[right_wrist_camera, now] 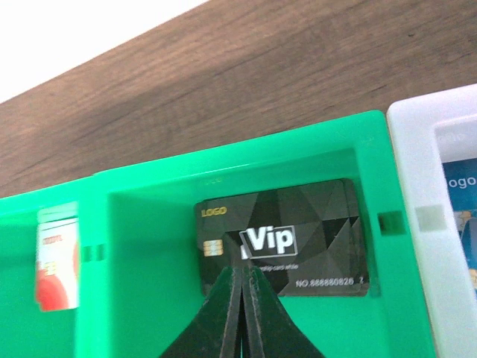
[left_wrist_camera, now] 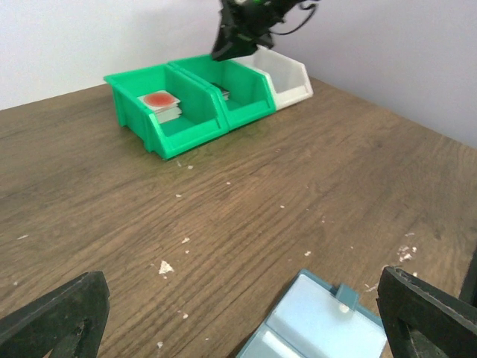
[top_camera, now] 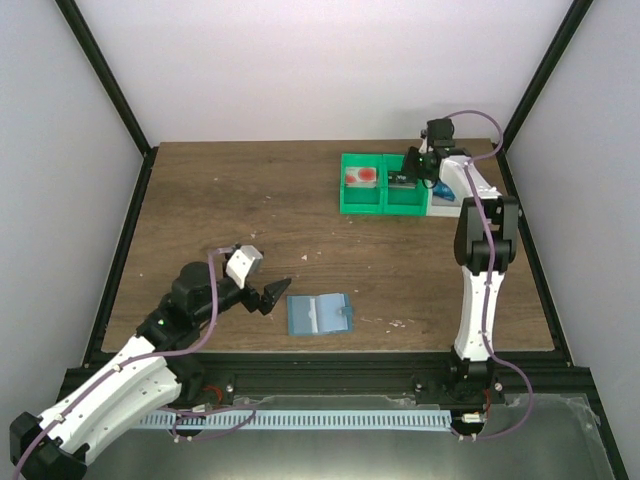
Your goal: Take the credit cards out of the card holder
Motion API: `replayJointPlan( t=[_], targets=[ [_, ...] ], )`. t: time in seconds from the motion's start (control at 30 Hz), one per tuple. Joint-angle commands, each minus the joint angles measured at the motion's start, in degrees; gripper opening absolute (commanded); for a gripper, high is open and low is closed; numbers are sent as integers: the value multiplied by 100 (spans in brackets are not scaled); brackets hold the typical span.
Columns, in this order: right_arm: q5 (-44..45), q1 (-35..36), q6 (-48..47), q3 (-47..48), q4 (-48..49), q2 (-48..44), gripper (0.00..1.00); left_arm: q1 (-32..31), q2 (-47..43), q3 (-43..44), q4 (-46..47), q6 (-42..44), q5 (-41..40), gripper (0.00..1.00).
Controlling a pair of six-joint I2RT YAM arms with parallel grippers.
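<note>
Brown wooden table (top_camera: 250, 200) carried the light-blue card holder (top_camera: 318, 313), which lay open and flat near the 6 o'clock edge in the top view. At its 9 o'clock side, just beside it but apart, the left gripper (top_camera: 272, 298) hovered with its jaws spread wide; in its wrist view the two dark fingers (left_wrist_camera: 56, 317) framed a corner of the holder.

Toward 1 o'clock on the table stood the green bins (top_camera: 362, 211) with a white bin (top_camera: 445, 208) joined at their 3 o'clock side. A red-marked card (top_camera: 360, 177) lay in the 9 o'clock green compartment. A black card (right_wrist_camera: 283, 239) lay in the next green compartment, and the right gripper (right_wrist_camera: 242, 298) hung over it, jaws pressed together, tips at the card's 6 o'clock edge. Whether they touched it could not be told.
</note>
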Motion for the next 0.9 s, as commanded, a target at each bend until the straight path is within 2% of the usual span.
replayJointPlan(
  t=[0.0, 0.2, 0.3, 0.33, 0.37, 0.4, 0.57, 0.73, 0.87],
  targets=[
    [-249, 118, 69, -517, 81, -1127, 9, -19, -28, 58, 96, -362, -584, 100],
    [-523, 281, 151, -2056, 354, -2599, 22, -12, -40, 278, 94, -1127, -1298, 100],
    [-823, 350, 235, -3102, 621, -3485, 36, -10, 163, 726, -163, -1276, -1255, 100],
    [-930, 381, 269, -3402, 726, -3791, 51, -14, 248, 843, -220, -1352, -1317, 100],
    [-1038, 397, 292, -3705, 819, -4091, 81, -14, 329, 977, -261, -1484, -1437, 100],
    [-1180, 414, 307, -3956, 906, -4402, 97, -14, 412, 1106, -327, -1670, -1613, 100],
    [-1603, 437, 295, -4784, 814, -5726, 100, -11, 681, 1681, -604, -2134, -1814, 100],
    [-2055, 441, 354, -5145, 504, -6897, 100, -13, 692, 1960, -622, -2215, -1511, 100],
    [-2229, 447, 358, -5367, 226, -7660, 100, -9, 676, 2148, -734, -2274, -1663, 100]
  ],
)
